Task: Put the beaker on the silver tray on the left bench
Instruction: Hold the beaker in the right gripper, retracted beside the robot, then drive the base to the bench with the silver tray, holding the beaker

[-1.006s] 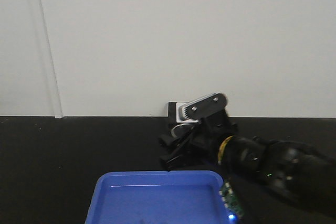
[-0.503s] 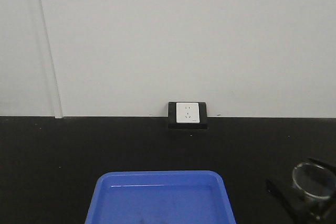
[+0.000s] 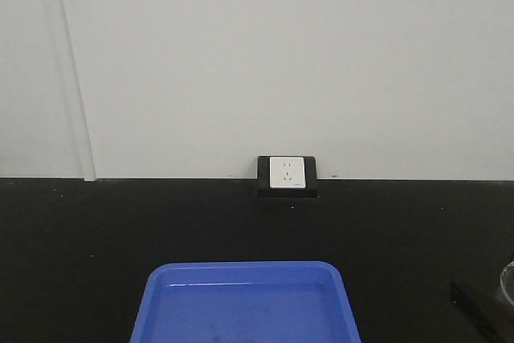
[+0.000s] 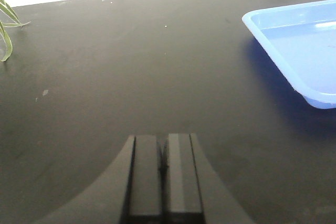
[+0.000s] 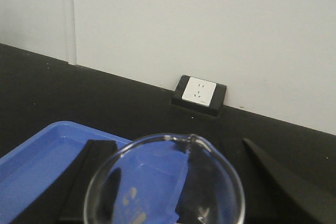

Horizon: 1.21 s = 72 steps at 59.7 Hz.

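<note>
Two arms show, and only one is at work. The right gripper has its fingers set on either side of the beaker. I judge them to be grasping it, though the contact itself is hidden below the round rim. The glass hangs at the bottom centre of the right wrist view, upright, with the blue tray showing behind and through it. In the front view only a sliver of rim and one dark finger show at the lower right edge. The left gripper has its fingers pressed together on nothing, low over the black surface. A corner of the blue tray sits at the upper right of that view, and plant leaves at the upper left.

The step in hand looks like the carry. The silver tray appears in no view, so the drop point has yet to come into sight. The next move calls for keeping the beaker level, staying clear of the blue tray's rim, finding the silver tray on the left bench, and lowering the glass inside it before letting go
</note>
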Motion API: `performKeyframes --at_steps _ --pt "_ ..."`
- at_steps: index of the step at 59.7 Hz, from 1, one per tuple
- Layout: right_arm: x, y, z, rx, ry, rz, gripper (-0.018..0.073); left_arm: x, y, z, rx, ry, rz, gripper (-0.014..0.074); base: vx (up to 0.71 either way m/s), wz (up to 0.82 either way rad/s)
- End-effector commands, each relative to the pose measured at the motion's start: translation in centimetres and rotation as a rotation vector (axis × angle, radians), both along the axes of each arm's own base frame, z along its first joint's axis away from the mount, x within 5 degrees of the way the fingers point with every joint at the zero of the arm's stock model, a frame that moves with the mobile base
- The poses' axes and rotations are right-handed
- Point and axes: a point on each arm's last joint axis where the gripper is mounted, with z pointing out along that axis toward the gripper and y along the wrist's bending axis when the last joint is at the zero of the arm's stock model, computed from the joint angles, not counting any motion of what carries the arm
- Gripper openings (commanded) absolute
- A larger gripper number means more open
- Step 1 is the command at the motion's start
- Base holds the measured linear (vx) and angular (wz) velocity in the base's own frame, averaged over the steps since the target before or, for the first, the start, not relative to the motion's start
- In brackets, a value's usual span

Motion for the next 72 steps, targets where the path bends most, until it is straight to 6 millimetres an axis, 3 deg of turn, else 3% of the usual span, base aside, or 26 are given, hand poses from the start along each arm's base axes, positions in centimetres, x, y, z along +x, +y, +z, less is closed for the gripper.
performKeyframes --at_steps 1,72 --pt "-0.17 0.27 1.40 0.003 -0.075 0.038 -0.0011 0.18 -0.08 0.02 -0.005 -0.062 -0.010 0.0001 0.00 0.00" --pt "-0.17 0.27 1.40 0.003 -0.075 0.038 -0.0011 0.18 -0.08 0.02 -0.005 -0.062 -0.010 0.0001 -0.07 0.01"
